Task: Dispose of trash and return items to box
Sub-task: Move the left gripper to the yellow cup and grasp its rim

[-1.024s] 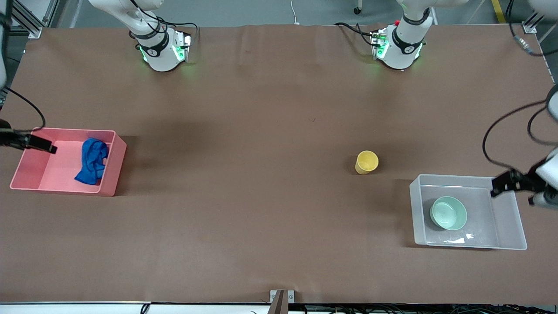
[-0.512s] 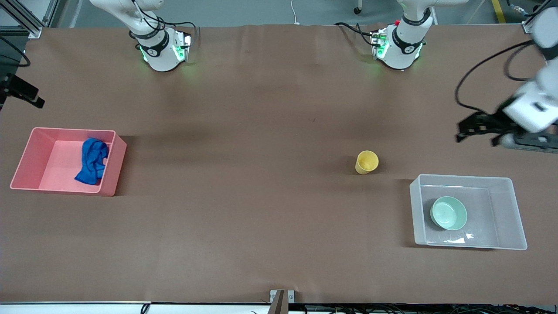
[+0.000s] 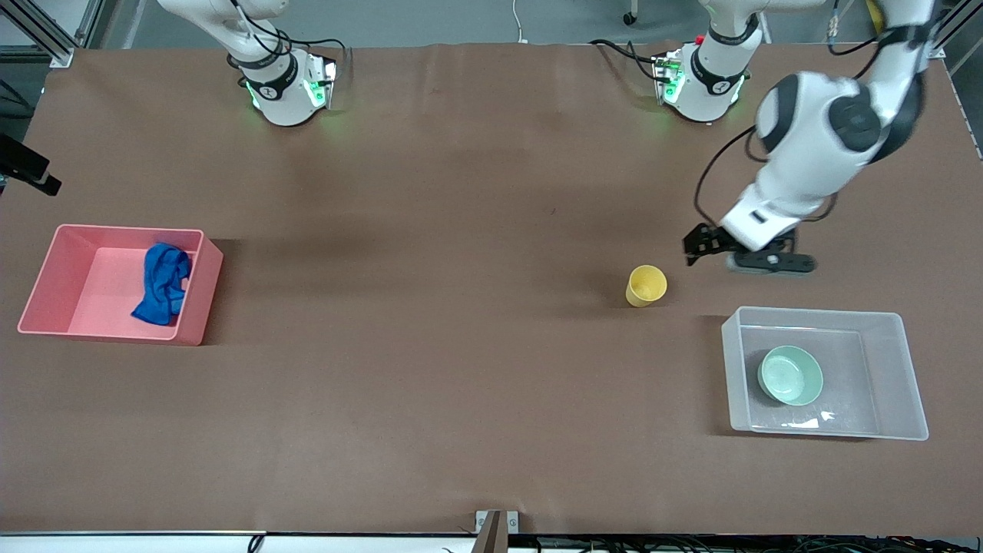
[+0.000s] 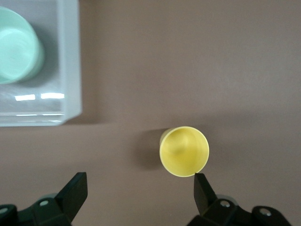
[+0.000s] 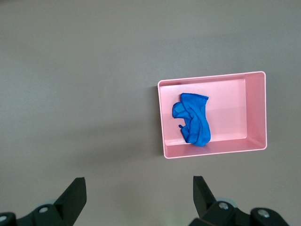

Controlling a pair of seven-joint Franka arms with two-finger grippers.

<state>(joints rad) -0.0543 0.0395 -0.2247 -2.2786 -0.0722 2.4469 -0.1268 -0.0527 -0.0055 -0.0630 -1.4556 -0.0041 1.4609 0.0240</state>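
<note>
Table; left claw (image 3: 697, 251) over cup (image 3: 646, 286)

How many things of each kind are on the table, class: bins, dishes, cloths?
Bins: 2, pink bin and clear bin.
Dishes: 2, yellow cup and green bowl.
Cloths: 1, blue cloth.
Total: 5.

A pink bin (image 3: 201, 296) sits on the brown table (image 3: 430, 369) toward the right arm's end.
</note>
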